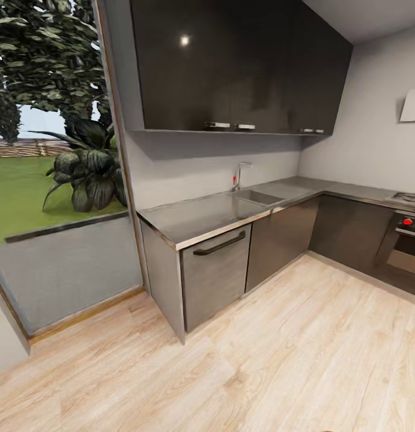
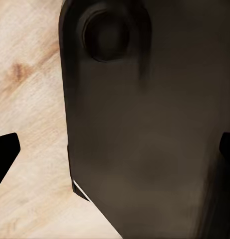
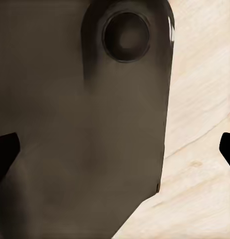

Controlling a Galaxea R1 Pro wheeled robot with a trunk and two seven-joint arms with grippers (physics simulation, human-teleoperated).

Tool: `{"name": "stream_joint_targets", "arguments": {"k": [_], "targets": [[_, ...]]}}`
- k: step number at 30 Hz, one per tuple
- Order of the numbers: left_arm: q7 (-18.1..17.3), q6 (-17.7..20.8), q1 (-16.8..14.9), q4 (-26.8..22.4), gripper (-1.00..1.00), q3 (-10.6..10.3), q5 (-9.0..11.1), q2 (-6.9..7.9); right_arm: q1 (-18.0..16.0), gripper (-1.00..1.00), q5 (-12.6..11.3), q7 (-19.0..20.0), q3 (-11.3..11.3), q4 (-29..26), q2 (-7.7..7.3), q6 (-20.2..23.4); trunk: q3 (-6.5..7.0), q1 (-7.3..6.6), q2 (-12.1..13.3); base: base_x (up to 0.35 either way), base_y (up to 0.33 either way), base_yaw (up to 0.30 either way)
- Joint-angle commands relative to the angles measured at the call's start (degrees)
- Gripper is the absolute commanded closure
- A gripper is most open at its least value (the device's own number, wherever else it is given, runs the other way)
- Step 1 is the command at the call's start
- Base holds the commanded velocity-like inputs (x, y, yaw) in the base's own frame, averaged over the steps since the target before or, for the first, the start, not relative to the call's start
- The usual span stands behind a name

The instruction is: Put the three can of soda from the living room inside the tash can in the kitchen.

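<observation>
The kitchen [image 1: 249, 180] spreads across the head view: glossy black upper cabinets [image 1: 237, 66] hang over an L-shaped steel-grey counter [image 1: 195, 219] with a sink [image 1: 258, 197] and a tap [image 1: 240, 174] set into it. Below the counter stands a grey dishwasher front with a dark bar handle [image 1: 219, 243], then dark lower cabinet doors [image 1: 282, 240] running toward the corner. At the far right an oven [image 1: 405, 252] with a red knob sits under a hob. The floor [image 1: 243, 366] is pale wood plank. To the left, a tall glass door [image 1: 51, 180] looks onto grass, a leafy plant [image 1: 90, 171] and trees.

In the left wrist view, the left end effector [image 2: 115, 157] has its dark fingertips far apart at the picture's edges, with nothing between them but a large dark robot body part [image 2: 144, 124] and the wood floor. The right end effector [image 3: 115, 149] is likewise spread wide, over a matching dark part [image 3: 85, 124] and floor.
</observation>
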Motion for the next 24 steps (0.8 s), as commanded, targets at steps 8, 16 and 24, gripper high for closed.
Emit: {"name": "stream_joint_targets", "arguments": {"k": [8,16,24], "targets": [[1.00,0.75,0.51,-0.08,-1.00,0.56,-0.08,1.16,0.14,-1.00,0.02,-0.92,0.23,-0.09,-1.67,-0.09,0.00,0.00,0.01,0.000,0.000,0.000],[1.00,0.75,0.51,-0.08,-1.00,0.56,-0.08,1.16,0.14,-1.00,0.02,-0.92,0.23,-0.09,-1.67,-0.09,0.00,0.00,0.01,0.000,0.000,0.000],[0.98,0.73,0.51,-0.08,-1.00,0.55,-0.08,1.16,0.15,-1.00,0.01,-0.93,0.22,-0.09,-1.65,-0.09,0.00,0.00,0.01,0.000,0.000,-0.002]]}}
